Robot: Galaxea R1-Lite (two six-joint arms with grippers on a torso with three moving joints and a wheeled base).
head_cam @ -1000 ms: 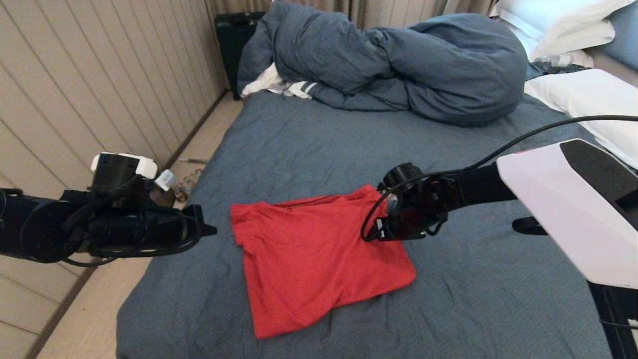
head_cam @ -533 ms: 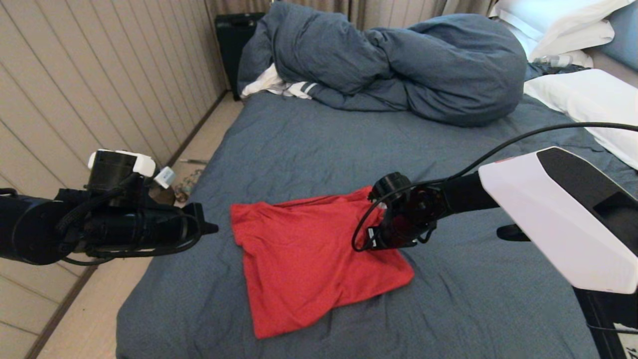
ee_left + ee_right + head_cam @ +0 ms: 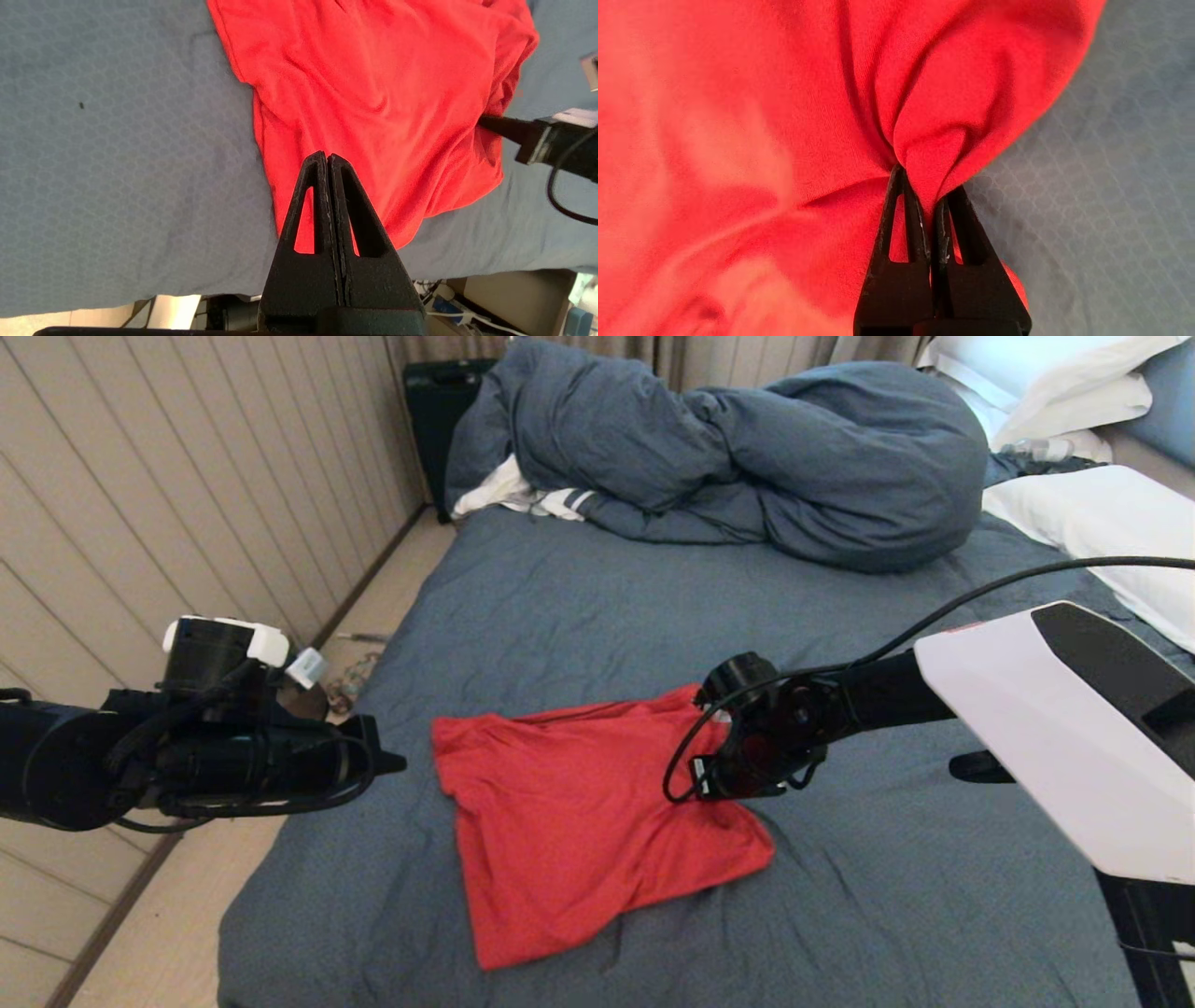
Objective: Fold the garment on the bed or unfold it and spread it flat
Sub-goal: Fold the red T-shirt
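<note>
Closed since the earlier frame: right pincer (image 3: 925, 196), previously spread above the right edge of the garment (image 3: 579, 821), now pressed together on a raised fold of red fabric. Slightly shifted along that edge with it: right arm; cloth under the tips bunched into a small peak.

Garment: lying on the bed (image 3: 560, 607), plain red side up, roughly rectangular and partly folded, wrinkled near the grip. Spread away from the right pincer toward the left pincer (image 3: 397, 765); blue-grey sheet directly on the other side of the pinching tips.

Left pincer: pressed together, holding nothing, hovering level just beside the left edge of the garment, apart from the fabric in the head view. Seen from the left wrist, tips (image 3: 327, 161) over the near edge of the red cloth, with the right pincer visible at the far edge.

Farther along the bed, well beyond both pincers: bunched blue-grey duvet (image 3: 747, 457), white striped cloth (image 3: 532, 497) tucked at its base, white pillows (image 3: 1102, 523) off to the right of the right pincer.
</note>
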